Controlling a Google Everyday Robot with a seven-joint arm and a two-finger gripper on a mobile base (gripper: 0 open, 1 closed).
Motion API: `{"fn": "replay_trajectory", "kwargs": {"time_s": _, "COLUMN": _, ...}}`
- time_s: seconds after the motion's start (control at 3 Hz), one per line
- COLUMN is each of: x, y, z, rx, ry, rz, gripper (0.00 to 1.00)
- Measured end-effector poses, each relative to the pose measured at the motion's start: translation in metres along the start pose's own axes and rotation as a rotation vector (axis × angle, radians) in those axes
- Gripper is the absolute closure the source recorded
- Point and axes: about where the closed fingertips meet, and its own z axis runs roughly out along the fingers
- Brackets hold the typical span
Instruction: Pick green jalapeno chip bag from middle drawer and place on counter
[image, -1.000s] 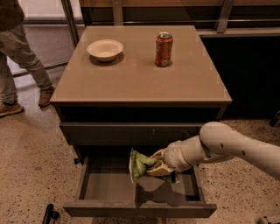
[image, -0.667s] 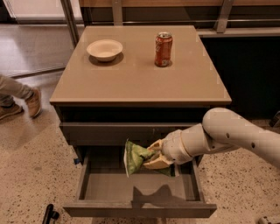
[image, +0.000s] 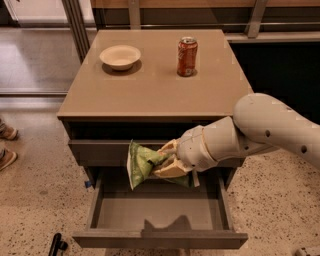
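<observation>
My gripper (image: 166, 159) is shut on the green jalapeno chip bag (image: 142, 163), a crumpled green foil bag with a white edge. I hold it in the air above the open middle drawer (image: 155, 212), in front of the cabinet's upper drawer front. The drawer is pulled out and only the bag's shadow shows on its gray floor. The counter (image: 155, 85) is the tan-beige top slab just above and behind the bag. My white arm comes in from the right.
A cream bowl (image: 120, 56) sits at the counter's back left and an orange-red soda can (image: 187, 56) at the back right. A person's shoes (image: 6, 145) show at the left edge on the speckled floor. A dark object (image: 57, 245) lies by the drawer's front left corner.
My gripper has lifted the green bag up out of the drawer and slightly left, to the height of the upper drawer front. The person at the left has walked mostly out of view.
</observation>
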Motion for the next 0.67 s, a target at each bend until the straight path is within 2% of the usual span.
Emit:
{"fn": "replay_trajectory", "kwargs": {"time_s": 0.33, "x": -0.019, "y": -0.002, "z": -0.013, "rx": 0.010, "ry": -0.016, "rz": -0.031, "gripper": 1.00}}
{"fn": "replay_trajectory", "kwargs": {"time_s": 0.67, "x": -0.086, "y": -0.007, "z": -0.051, "rx": 0.044, "ry": -0.041, "rz": -0.103, "gripper": 1.00}}
